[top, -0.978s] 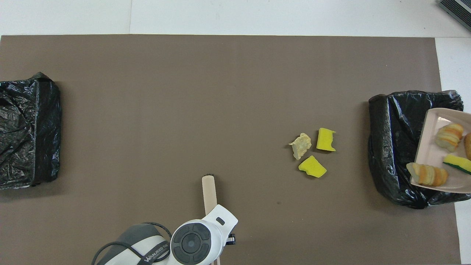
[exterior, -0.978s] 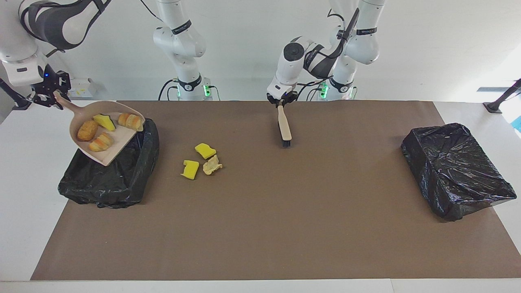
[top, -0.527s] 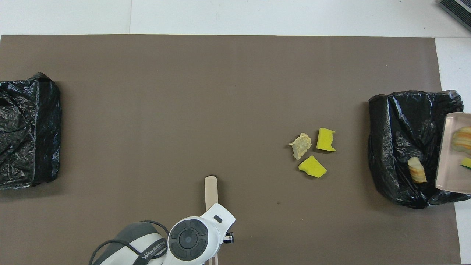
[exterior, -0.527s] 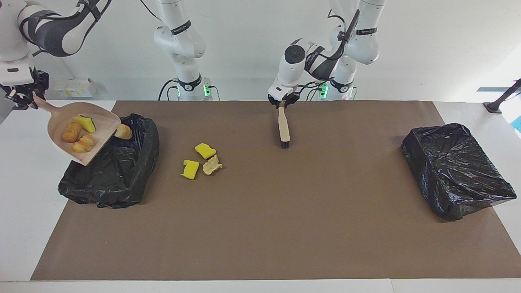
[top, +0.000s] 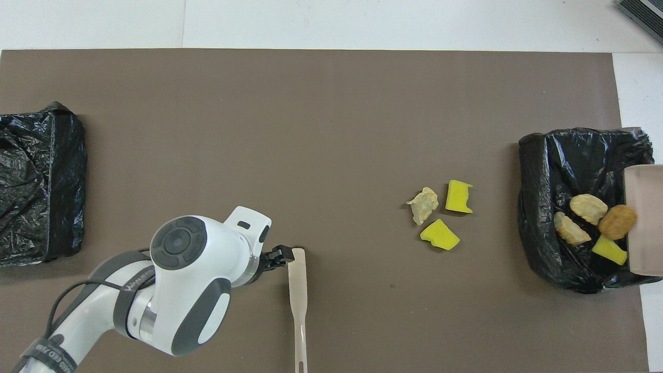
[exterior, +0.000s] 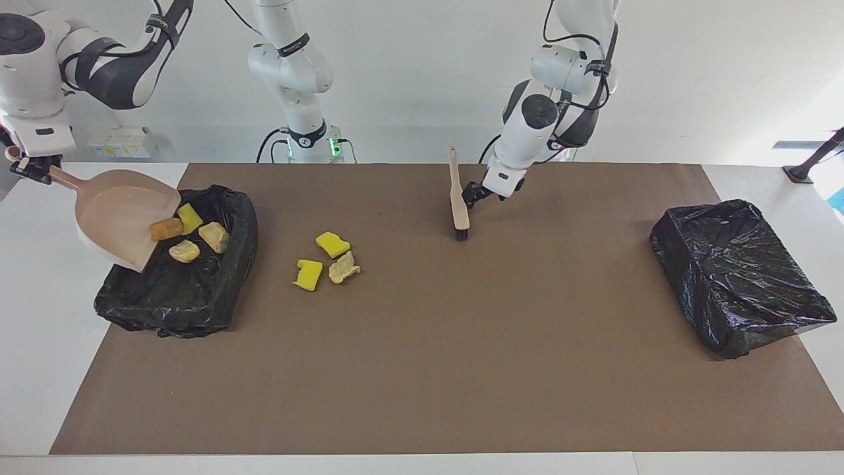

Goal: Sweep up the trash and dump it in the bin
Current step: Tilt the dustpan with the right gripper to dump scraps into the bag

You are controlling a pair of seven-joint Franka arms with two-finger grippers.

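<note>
While the right pincer (exterior: 30,173) grips the tilted dustpan (exterior: 115,214) over the bin (exterior: 198,297), 4 scraps (exterior: 191,234) lie inside, 3 more (exterior: 328,258) on the bench; left pincer (exterior: 476,193), open, beside the brush (exterior: 457,198).

A brown mat (exterior: 422,369) is spread over the white table (exterior: 39,369). A second black-lined bin (exterior: 738,274), apparently with nothing in it, is set at the left arm's end of the table. Small white boxes (exterior: 122,142) are seen by the wall at the right arm's end, and a dark stand (exterior: 814,158) is placed at the left arm's end.
</note>
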